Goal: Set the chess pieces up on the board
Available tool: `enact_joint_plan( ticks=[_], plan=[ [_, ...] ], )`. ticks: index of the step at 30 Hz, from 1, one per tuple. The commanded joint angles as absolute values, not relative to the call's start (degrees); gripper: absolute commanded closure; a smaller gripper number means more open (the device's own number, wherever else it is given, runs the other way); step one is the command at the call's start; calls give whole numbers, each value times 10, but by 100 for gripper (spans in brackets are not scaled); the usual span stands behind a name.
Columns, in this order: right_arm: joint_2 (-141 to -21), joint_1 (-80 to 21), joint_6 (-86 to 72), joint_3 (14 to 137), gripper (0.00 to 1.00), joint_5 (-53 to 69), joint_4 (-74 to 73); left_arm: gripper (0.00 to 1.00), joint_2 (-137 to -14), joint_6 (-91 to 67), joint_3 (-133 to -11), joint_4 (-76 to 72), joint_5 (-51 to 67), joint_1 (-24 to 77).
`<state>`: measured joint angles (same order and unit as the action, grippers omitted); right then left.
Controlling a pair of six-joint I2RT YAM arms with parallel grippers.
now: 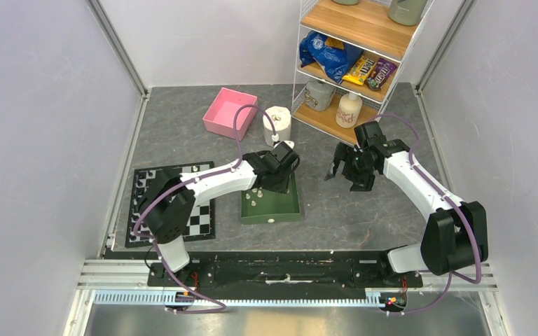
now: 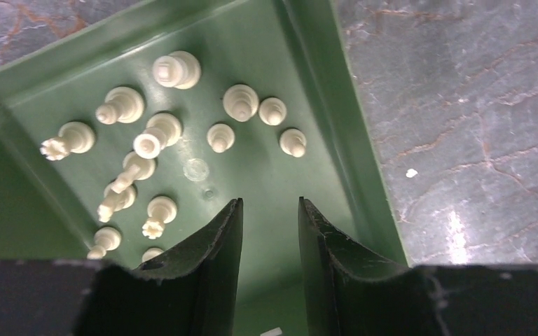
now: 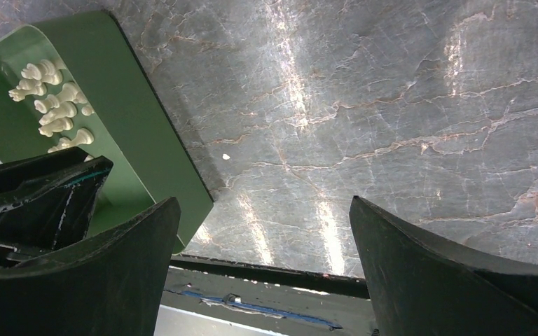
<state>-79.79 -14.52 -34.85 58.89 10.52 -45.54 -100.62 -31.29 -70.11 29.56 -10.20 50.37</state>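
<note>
Several cream-white chess pieces (image 2: 240, 101) stand and lie loose in the green tray (image 2: 322, 105), mostly in its far left part. My left gripper (image 2: 270, 203) hangs over the tray, jaws a narrow gap apart with only bare tray floor between them. In the top view it (image 1: 278, 178) sits over the tray's (image 1: 291, 210) back edge. The board (image 1: 203, 220) lies left of the tray, partly hidden under my left arm, with a few pieces (image 1: 195, 168) along its far edge. My right gripper (image 1: 336, 168) is open wide over bare table, right of the tray (image 3: 133, 119).
A pink box (image 1: 229, 112) and a white paper roll (image 1: 277, 124) stand behind the tray. A shelf rack (image 1: 354, 63) with snack bags and bottles fills the back right. Walls close in both sides.
</note>
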Motion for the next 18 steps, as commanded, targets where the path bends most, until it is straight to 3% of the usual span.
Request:
enact_joint_plan(
  ticks=[1,18],
  plan=[
    [-780,-145,-340,589,1,99,-453,58,-1011,-326,-726,294,-162,503],
    [-784,-146,-345,589,1,100,-454,58,-1057,-298,-744,292,-156,467]
  ],
)
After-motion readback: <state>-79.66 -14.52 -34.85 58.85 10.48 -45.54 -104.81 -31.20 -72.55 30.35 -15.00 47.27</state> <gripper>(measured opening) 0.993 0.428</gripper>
